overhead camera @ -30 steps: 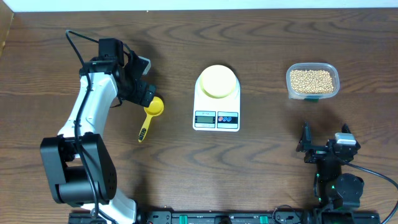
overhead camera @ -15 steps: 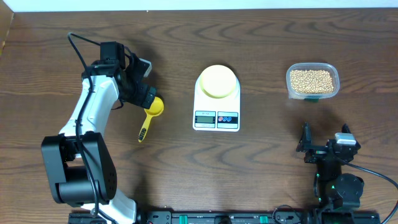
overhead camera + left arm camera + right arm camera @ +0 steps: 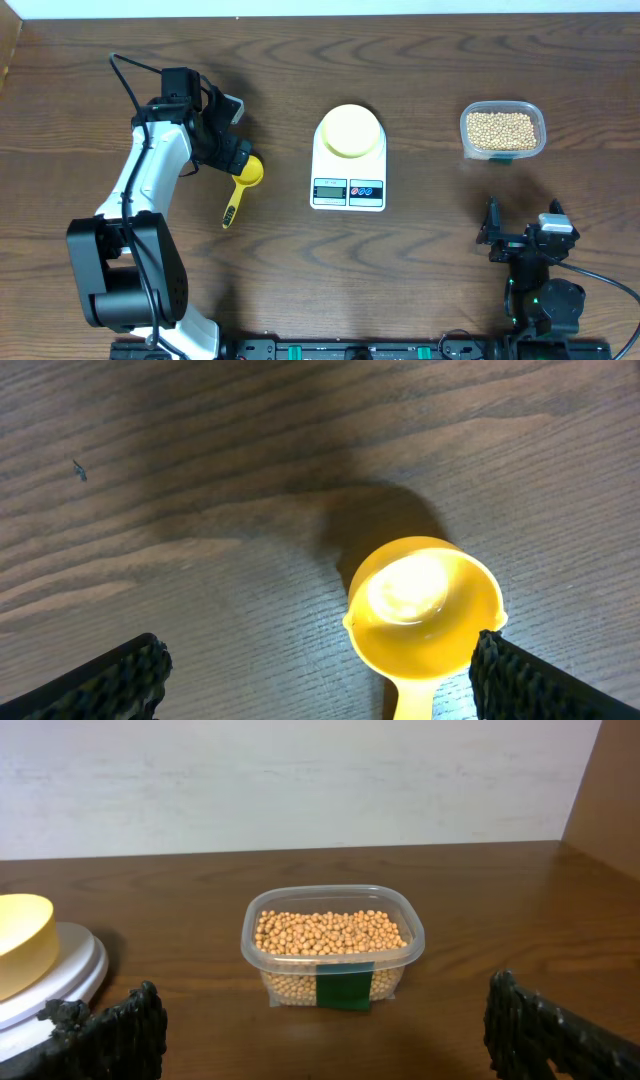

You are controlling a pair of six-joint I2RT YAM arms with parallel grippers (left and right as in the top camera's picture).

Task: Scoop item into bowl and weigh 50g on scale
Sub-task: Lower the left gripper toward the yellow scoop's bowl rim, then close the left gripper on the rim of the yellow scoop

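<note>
Soybeans fill clear tub far right, empty pale bowl on white scale centre, empty yellow scoop left, beneath left hand, fingers apart, right hand also spread, holding nothing

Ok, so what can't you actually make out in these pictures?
The scale: overhead view, its display digits are too small to read.
The scoop: left wrist view, its handle is cut off by the bottom edge.
The bowl: right wrist view, cut by the left edge, so its inside is unseen there.
The beans low in the tub: right wrist view, the green label covers them.
</note>
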